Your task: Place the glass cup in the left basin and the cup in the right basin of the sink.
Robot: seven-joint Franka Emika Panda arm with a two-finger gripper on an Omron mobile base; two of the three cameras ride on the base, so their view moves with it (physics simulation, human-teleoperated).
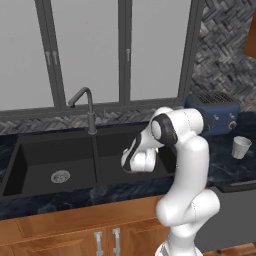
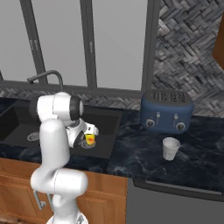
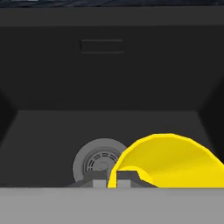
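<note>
We have the cup (image 2: 89, 138) clamped in the pincer (image 3: 112, 178), whose jaws are closed tight on its rim; in the hand view the yellow wall curves up right beside the fingertips (image 3: 124, 177). The cup hangs low inside the right basin (image 2: 109, 124), above the floor and close to the silver drain (image 3: 99, 164). From the right base view it sits a little toward the near wall of the basin, with its red mark facing us. We cannot tell whether its base touches the basin floor.

The step in hand, as we judge it, is setting the cup down in the right basin. What the next move calls for is a short lowering until the cup rests on the floor, then opening the jaws and lifting the hand straight out so the cup does not tip or roll toward the drain.

The glass cup (image 1: 241, 147) stands upright on the dark desk (image 2: 144, 153), well to the right of the sink (image 1: 30, 150), in front of the blue toaster (image 2: 167, 110). It is untouched, so that half of the task is not yet done. The left basin (image 1: 35, 167) lies beyond the divider, beneath the grey tap (image 1: 86, 107). We would have to swing the arm right to reach the glass cup and then carry it across.
</note>
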